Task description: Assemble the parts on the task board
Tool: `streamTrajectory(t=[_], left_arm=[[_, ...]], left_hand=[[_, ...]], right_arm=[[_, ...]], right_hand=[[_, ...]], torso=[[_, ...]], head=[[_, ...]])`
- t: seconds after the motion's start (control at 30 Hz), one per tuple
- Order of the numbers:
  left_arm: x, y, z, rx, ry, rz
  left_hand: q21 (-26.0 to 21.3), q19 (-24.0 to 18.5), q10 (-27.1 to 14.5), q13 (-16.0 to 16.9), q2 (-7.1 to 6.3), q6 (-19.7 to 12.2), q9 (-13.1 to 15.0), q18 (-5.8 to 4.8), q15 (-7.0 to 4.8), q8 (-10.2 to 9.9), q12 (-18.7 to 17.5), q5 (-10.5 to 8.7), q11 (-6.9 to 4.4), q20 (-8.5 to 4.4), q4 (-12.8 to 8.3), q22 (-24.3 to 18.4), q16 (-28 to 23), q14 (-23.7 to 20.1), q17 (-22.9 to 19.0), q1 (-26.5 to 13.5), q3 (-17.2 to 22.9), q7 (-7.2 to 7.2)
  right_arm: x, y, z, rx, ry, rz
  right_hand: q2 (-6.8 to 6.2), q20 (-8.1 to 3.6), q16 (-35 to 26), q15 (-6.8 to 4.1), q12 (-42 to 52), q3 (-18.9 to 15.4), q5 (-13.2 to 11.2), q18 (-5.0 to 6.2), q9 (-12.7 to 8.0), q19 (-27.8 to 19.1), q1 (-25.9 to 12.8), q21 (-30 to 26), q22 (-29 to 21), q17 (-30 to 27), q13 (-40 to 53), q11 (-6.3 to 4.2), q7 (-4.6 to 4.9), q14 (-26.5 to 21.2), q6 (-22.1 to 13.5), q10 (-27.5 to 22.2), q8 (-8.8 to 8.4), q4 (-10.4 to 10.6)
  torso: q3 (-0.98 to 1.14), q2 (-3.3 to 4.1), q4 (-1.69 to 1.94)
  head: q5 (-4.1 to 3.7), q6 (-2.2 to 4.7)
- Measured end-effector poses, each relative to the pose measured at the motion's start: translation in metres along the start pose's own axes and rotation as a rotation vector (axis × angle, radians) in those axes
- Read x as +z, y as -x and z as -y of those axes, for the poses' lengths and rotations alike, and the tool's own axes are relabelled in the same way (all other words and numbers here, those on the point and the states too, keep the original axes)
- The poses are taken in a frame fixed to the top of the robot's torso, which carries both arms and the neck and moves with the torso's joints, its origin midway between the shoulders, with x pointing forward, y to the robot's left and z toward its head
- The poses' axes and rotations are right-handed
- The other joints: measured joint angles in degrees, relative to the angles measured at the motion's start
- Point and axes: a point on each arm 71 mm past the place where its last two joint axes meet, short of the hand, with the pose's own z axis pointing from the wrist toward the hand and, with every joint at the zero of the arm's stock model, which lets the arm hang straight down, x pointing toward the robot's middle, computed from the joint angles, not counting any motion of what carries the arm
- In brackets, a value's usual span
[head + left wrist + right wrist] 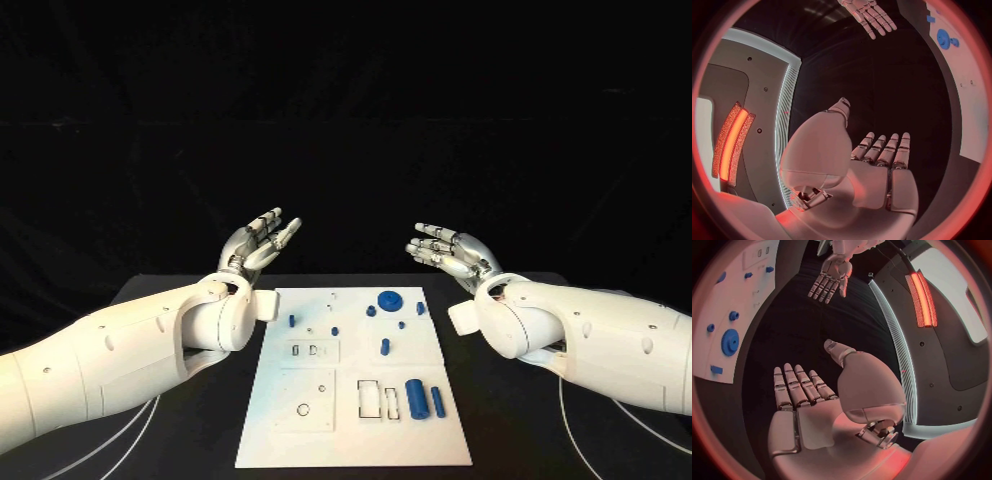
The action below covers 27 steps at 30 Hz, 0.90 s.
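White task board (289,440) lies at 6 o'clock on the black table (534,440), blue parts (417,397) resting on it. Left hand (260,243) and right hand (450,251) hover beyond its far edge, spread, holding nothing.

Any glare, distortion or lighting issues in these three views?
Head view: even light, task board white but readable, background black. Left wrist view: fisheye bends the board's edge, reddish light on the left hand, glowing orange strip at one side. Right wrist view: same bending, red glow on the right hand.
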Motion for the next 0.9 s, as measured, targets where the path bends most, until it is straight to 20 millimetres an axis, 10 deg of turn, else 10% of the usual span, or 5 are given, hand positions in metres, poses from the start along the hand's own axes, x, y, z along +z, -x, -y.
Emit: streamTrajectory(t=[0.13,0.33,0.67,0.9], left_arm=[[-0.002,0.003,0.001,-0.003,0.0,-0.005],[-0.007,0.008,0.004,-0.007,-0.002,-0.02],[-0.02,0.004,0.015,-0.03,-0.014,-0.1],[-0.025,-0.006,0.028,-0.053,-0.036,-0.155]], left_hand=[[7.7,21.1,17.1,1.4,0.37,12.8,3.5,4.06,-3.18,5.4,3.8,0.0,0.72,-0.29,-0.2,3.3,8.5,21.3,5.0,1.8,0.5,0.91],[11.2,29.9,33.1,2.0,0.41,25.2,6.7,7.2,-5.45,10.6,6.3,0.0,0.18,-0.52,-0.4,3.9,12.2,30.3,7.2,2.8,1.0,2.6],[11.8,34.1,37.7,1.8,-0.09,28.0,7.1,7.17,-6.7,11.5,5.2,0.0,-0.95,-1.49,-0.4,3.3,12.4,34.0,8.4,3.7,1.6,3.3],[11.8,34.7,38.2,1.8,-0.09,28.0,7.1,7.16,-6.97,11.5,5.0,0.0,-1.03,-1.64,-0.4,3.2,12.4,34.4,8.6,3.7,1.6,3.29]], right_arm=[[0.003,0.002,-0.003,-0.095,0.044,-0.01],[0.007,0.005,-0.01,-0.231,0.109,-0.027],[0.014,0.007,-0.027,-0.477,0.199,-0.085],[0.022,-0.003,-0.042,-0.697,0.235,-0.176]], right_hand=[[-1.07,-0.19,4.9,-2.47,3.3,1.5,0.0,2.79,3.4,16.8,2.6,7.2,3.2,2.6,1.1,-1.84,1.05,16.9,13.5,19.5,4.77,-3.0],[-1.58,-0.61,7.1,-4.52,3.3,3.1,0.0,4.42,5.2,24.3,3.1,11.4,4.6,3.4,1.0,-3.43,2.72,24.0,23.8,26.3,7.68,-4.0],[-4.24,-4.68,12.1,-8.64,2.3,5.4,0.9,4.42,5.3,32.3,4.5,19.8,8.6,7.3,1.2,-6.25,4.1,36.2,29.9,35.8,9.29,-5.9],[-4.43,-8.91,22.2,-12.78,0.9,3.1,3.4,4.41,5.8,37.5,5.3,35.0,18.1,16.0,1.5,-9.09,2.62,48.9,32.8,40.7,10.21,-7.1]], torso=[[-0.06,0.07,-0.03],[-0.19,0.52,-0.07],[-0.42,2.38,-0.17],[-0.64,4.33,-0.14]], head=[[-0.01,-0.25],[-0.09,-0.34],[-0.43,-0.34],[-0.51,-0.48]])
